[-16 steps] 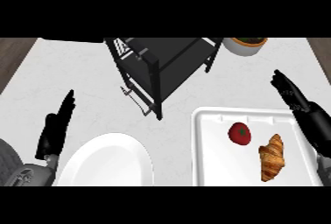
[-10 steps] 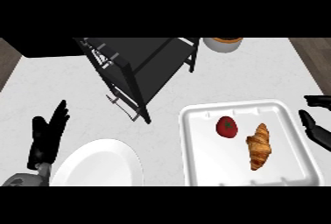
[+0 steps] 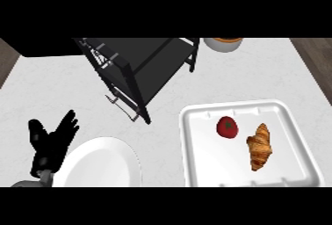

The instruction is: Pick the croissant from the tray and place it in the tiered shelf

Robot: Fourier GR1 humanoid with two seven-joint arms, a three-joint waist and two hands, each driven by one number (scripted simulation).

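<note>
golden-brown croissant; red tomato; white tray; white plate; black tiered shelf; black left hand; white speckled counter

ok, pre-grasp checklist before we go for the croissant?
1. Croissant lies on the tray, nothing on top of it: ok.
2. Tomato apart from the croissant: ok, but close, at its upper left.
3. Right hand in view: not ok, it shows nowhere in the head view.
4. Left hand clear of the tray: ok, fingers straight, beside the plate at lower left.
5. Tiered shelf has a free tier: ok, one shows empty from this steep angle.
</note>
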